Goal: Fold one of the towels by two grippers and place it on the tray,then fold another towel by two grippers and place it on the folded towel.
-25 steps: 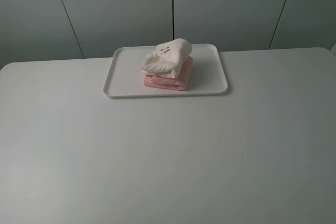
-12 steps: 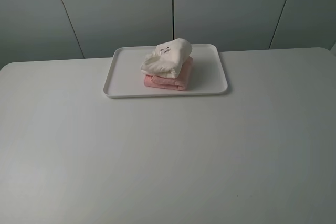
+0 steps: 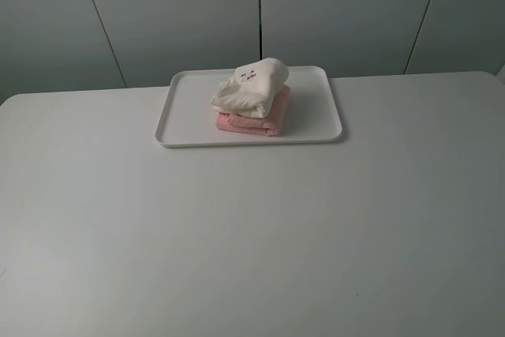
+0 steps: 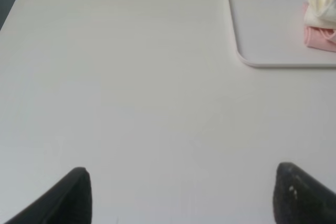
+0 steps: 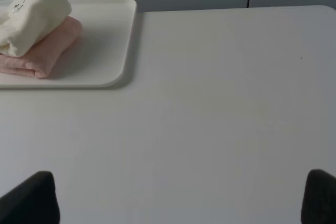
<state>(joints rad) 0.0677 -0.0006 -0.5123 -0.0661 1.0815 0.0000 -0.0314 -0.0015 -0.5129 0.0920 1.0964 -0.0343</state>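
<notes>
Here the white tray point(image 3: 323, 108) sits at the far side of the table point(image 3: 252, 234), holding the folded pink towel point(image 3: 272, 120) with the cream-white towel point(image 3: 248, 88) stacked on it. Only the wrist views show the left gripper point(image 4: 181, 195) and right gripper point(image 5: 181, 198), both spread wide and empty, well short of the tray.

Both arms are pulled back out of the high camera's shot, so you only catch the tips in the wrist views. The left gripper point(image 4: 181, 195) has its two black fingertips point(image 4: 73, 198) spread wide apart with nothing between them (just hanging over bare surface). Same deal on the right gripper point(image 5: 178, 198): jaws wide, dark fingertips point(image 5: 34, 198) at opposite edges of its view, holding nothing.
</notes>
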